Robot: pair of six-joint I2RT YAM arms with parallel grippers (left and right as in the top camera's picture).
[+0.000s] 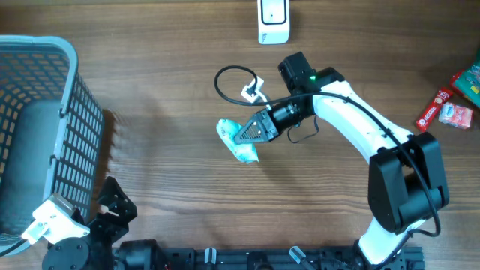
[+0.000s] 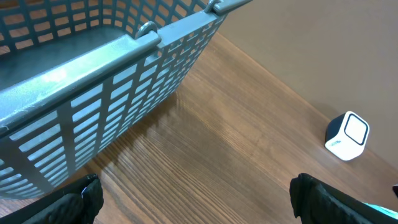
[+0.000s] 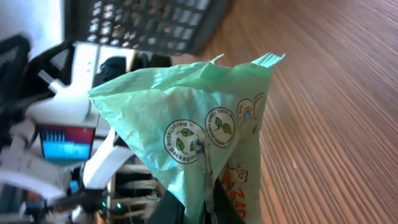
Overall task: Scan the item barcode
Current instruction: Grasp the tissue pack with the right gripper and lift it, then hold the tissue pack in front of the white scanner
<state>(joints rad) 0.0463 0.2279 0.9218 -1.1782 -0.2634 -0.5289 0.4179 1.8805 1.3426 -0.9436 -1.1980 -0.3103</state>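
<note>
Pinches the green packet [image 1: 240, 146] by one thin edge only, with the right gripper [image 1: 253, 129] pressed together on the film, near the middle of the table in the overhead view. Cannot tell from above whether lifted or just brushing the wood. Risks a slip first: soft crinkled film and a narrow bite, so likely to slide out or sag on any quick swing toward the scanner [image 1: 272, 20], well apart at twelve o'clock. Risks a failed read as well: shows only leaf logos and small print to the right wrist camera, with no barcode in sight, so may arrive at the scanner window wrong face forward, or with the code creased across a fold. Needs care around the black cable loop [image 1: 231, 79] at about eleven o'clock, lying between packet and scanner; could snag it and tug at the right wrist camera's white mount. Leaves the left gripper [image 2: 196, 199] spread wide and idle down at seven o'clock, just beside the grey basket [image 1: 75, 67] at nine o'clock, so offers no catch in case of a drop. Stays well apart from the red packets [image 1: 429, 111] at three o'clock.
</note>
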